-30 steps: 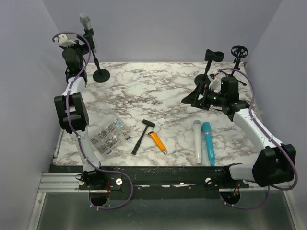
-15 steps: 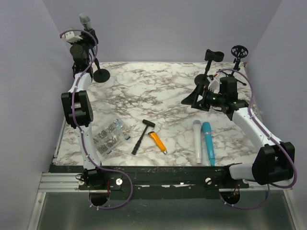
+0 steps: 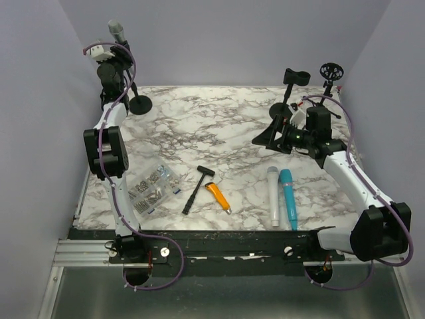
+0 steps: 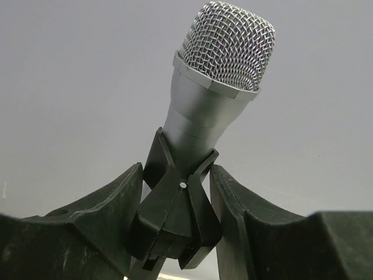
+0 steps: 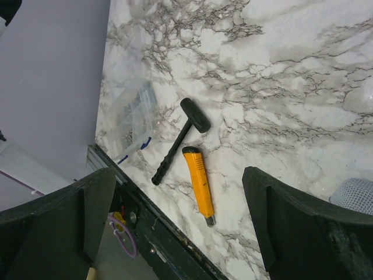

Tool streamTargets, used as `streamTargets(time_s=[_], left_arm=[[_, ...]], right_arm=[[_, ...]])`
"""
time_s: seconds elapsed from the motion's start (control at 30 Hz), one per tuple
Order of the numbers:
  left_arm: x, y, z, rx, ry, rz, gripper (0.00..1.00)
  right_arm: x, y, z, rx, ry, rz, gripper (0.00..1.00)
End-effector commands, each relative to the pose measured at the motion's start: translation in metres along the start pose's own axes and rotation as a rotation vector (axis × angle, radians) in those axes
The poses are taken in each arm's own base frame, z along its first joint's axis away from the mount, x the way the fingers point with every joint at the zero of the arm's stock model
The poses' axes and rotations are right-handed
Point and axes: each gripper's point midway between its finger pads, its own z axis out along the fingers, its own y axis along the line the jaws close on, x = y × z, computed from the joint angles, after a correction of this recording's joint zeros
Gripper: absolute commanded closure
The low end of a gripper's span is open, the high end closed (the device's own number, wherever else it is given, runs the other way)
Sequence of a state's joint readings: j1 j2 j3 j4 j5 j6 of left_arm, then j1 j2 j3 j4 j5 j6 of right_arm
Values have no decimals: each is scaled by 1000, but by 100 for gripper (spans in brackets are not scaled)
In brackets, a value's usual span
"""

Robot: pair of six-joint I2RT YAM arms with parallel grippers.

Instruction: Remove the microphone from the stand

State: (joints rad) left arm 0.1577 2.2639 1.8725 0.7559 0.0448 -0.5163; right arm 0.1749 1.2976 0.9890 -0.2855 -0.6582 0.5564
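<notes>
A silver microphone with a mesh head stands tilted in the black clip of a stand whose round base rests at the table's back left. My left gripper reaches up to it. In the left wrist view the left gripper has both fingers pressed in on the clip just under the microphone's silver body. My right gripper hovers open over the right side of the table, and in its own view the right gripper holds nothing.
A white microphone and a blue one lie at front right. A black hammer, a yellow utility knife and a clear parts box lie at front centre-left. Two empty stands are at back right.
My left arm has moved only slightly at the microphone, and its jaws have narrowed from wide open to closed around the clip. The right arm has barely moved.
</notes>
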Motion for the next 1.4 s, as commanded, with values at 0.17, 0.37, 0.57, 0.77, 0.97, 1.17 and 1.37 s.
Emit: streamTargets(time_s=[0.17, 0.37, 0.57, 0.77, 0.97, 1.17, 1.37], left_arm=[[-18, -85, -20, 145, 34, -56, 57], [29, -180, -59, 277, 142, -210, 58], [53, -261, -103, 392, 214, -263, 58], [66, -309, -147, 443, 264, -302, 58], [80, -328, -182, 460, 339, -319, 57], [73, -336, -196, 475, 436, -321, 19], [68, -341, -211, 506, 528, -277, 2]], right_arm=[[2, 2, -7, 1, -18, -23, 0], [9, -1, -11, 10, -25, -31, 0], [15, -4, -12, 12, -24, -31, 0], [17, -4, -12, -1, -25, -39, 0], [18, -1, -15, -10, -33, -51, 0], [12, 6, -20, -21, -60, -80, 0], [2, 15, -24, -41, -105, -104, 0]])
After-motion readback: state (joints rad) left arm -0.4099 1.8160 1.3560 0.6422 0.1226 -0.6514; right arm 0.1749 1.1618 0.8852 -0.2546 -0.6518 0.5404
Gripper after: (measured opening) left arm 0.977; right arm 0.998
